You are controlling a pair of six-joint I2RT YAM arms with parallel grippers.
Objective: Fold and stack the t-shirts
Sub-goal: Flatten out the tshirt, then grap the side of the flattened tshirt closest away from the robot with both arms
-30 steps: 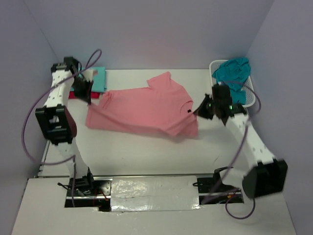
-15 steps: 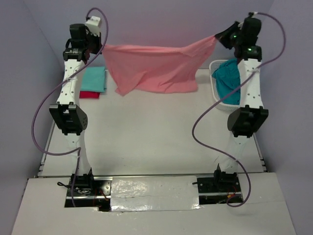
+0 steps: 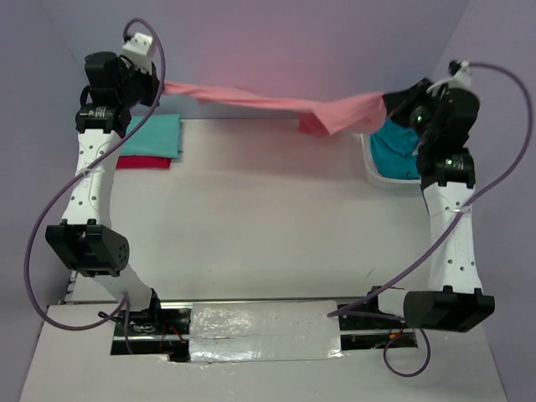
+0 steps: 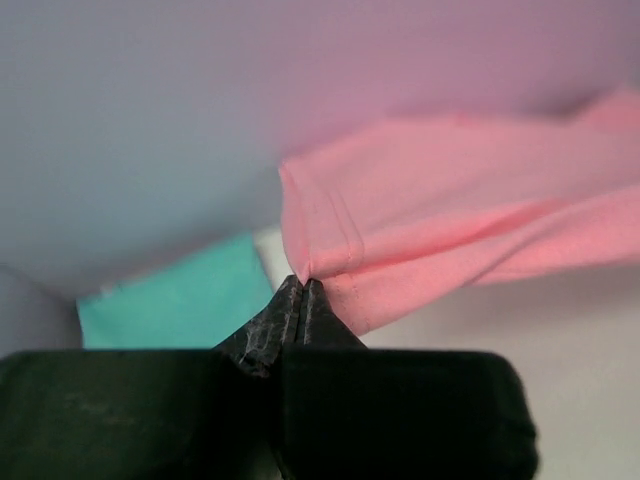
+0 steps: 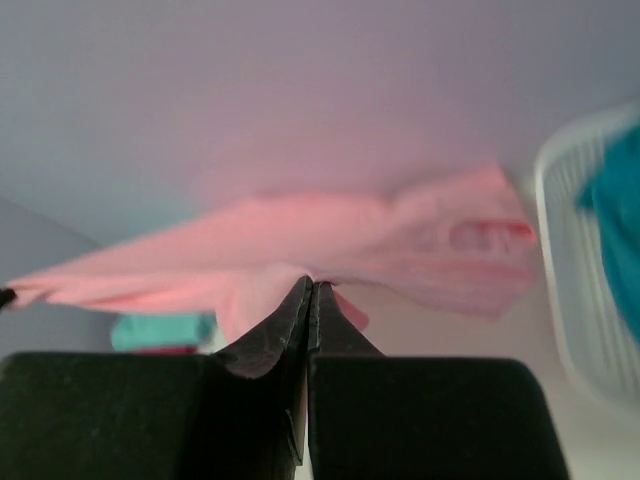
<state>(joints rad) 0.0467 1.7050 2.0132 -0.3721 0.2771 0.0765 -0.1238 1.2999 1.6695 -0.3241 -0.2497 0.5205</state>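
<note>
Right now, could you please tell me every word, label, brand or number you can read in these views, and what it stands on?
None: no text can be read in any view.
The pink shirt, mint shirt, red shirt, teal shirt and basket all show plain, unmarked surfaces.

Salmon pink t-shirt (image 3: 276, 101) strung twisted above the table (image 3: 251, 226); mint-teal t-shirt (image 3: 156, 134) folded atop crimson t-shirt (image 3: 142, 162), far left; teal-blue t-shirt (image 3: 394, 152) crumpled in basket (image 3: 389, 179).
</note>
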